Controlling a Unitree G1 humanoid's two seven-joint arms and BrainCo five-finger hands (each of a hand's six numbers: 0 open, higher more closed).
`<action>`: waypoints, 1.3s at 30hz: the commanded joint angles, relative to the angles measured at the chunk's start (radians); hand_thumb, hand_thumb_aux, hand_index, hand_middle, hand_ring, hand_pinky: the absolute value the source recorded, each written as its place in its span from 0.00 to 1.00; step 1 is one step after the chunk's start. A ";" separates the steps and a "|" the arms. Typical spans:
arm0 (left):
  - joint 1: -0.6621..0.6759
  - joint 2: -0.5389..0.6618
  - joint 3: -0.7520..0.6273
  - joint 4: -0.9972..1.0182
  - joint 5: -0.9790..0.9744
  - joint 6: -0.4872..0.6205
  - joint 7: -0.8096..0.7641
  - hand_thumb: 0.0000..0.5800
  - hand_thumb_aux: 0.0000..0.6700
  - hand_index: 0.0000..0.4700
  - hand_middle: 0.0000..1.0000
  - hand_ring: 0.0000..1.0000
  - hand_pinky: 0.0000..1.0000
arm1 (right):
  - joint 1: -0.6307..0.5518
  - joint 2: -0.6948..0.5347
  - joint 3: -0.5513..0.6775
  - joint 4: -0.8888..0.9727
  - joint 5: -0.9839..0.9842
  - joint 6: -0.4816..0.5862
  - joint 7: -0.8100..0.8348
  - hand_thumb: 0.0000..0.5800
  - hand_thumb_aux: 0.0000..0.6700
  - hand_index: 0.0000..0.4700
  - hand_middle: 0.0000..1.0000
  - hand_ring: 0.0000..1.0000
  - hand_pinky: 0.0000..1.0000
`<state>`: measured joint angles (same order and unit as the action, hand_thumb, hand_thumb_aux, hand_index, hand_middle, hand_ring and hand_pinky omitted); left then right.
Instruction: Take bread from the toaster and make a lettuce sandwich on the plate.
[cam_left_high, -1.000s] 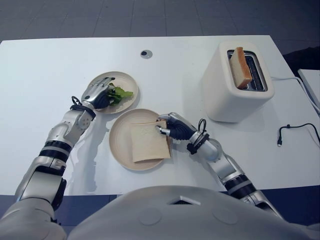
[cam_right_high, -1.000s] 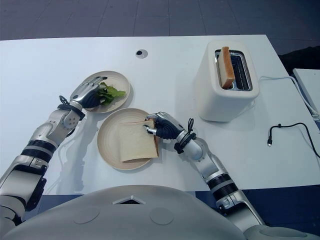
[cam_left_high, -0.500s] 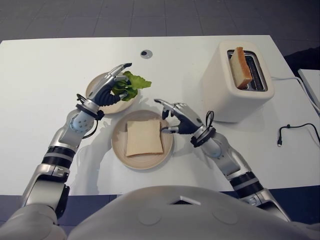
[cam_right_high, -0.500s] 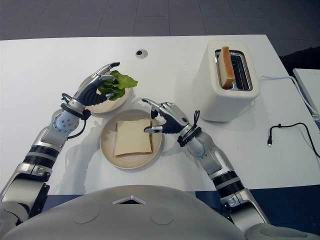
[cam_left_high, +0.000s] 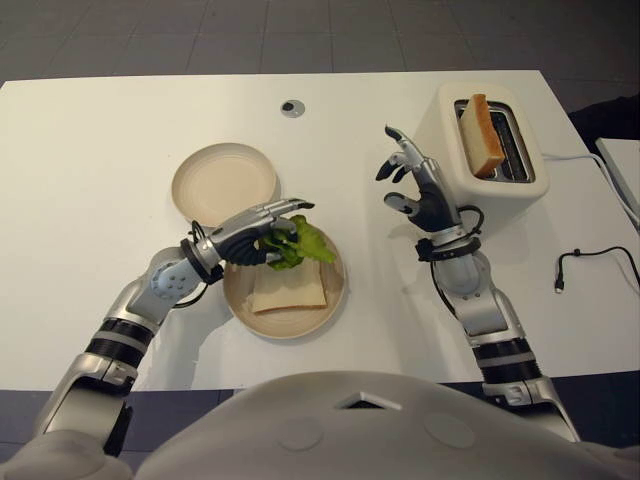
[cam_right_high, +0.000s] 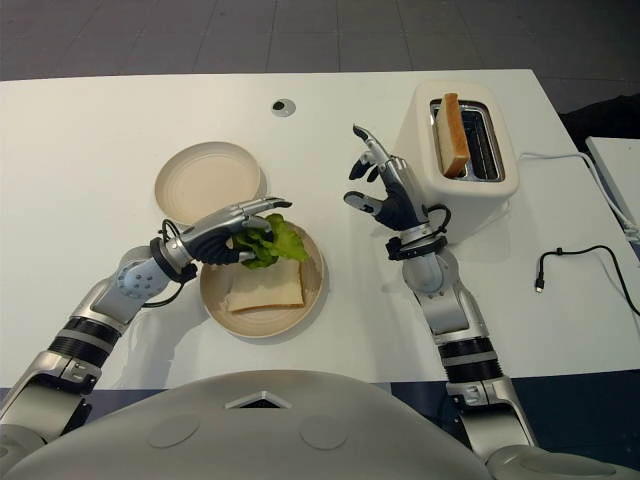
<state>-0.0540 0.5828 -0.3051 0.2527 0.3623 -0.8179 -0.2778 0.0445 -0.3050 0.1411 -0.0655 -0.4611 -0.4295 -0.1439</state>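
Note:
My left hand (cam_left_high: 243, 238) is shut on a green lettuce leaf (cam_left_high: 298, 243) and holds it over the near plate (cam_left_high: 239, 298). A slice of bread (cam_left_high: 290, 291) lies flat on that plate, partly under the lettuce. My right hand (cam_left_high: 420, 190) is raised with its fingers spread, empty, just left of the white toaster (cam_left_high: 478, 165). A second slice of bread (cam_left_high: 485, 133) stands upright in the toaster's slot. The small far plate (cam_left_high: 225, 183) where the lettuce was holds nothing.
A black cable (cam_left_high: 592, 262) lies on the white table at the right, near the toaster's cord. A small round hole (cam_left_high: 291, 106) sits at the table's back. A white object's edge (cam_left_high: 625, 165) shows at the far right.
My left hand carried the lettuce from the small plate to above the bread. My right hand let go of the bread slice, then lifted away from the plate toward the toaster.

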 joint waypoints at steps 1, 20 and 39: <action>0.003 0.007 -0.017 0.036 0.066 0.024 -0.013 1.00 1.00 1.00 0.00 0.00 0.00 | 0.012 0.005 -0.012 -0.026 0.047 -0.006 0.028 0.00 0.00 0.00 0.50 0.50 0.50; 0.038 0.082 -0.002 0.005 0.084 0.037 -0.075 0.00 0.00 0.00 0.00 0.00 0.00 | 0.033 0.006 -0.017 -0.083 0.095 -0.065 0.097 0.00 0.00 0.00 0.49 0.49 0.49; 0.049 0.036 0.059 -0.127 -0.283 -0.047 -0.168 0.00 0.00 0.00 0.00 0.00 0.00 | -0.008 -0.078 -0.237 -0.214 0.017 -0.052 0.086 0.00 0.00 0.00 0.00 0.00 0.00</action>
<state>0.0006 0.6151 -0.2587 0.1136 0.0922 -0.8615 -0.4315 0.0559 -0.3354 -0.0147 -0.2392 -0.3951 -0.5203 -0.0395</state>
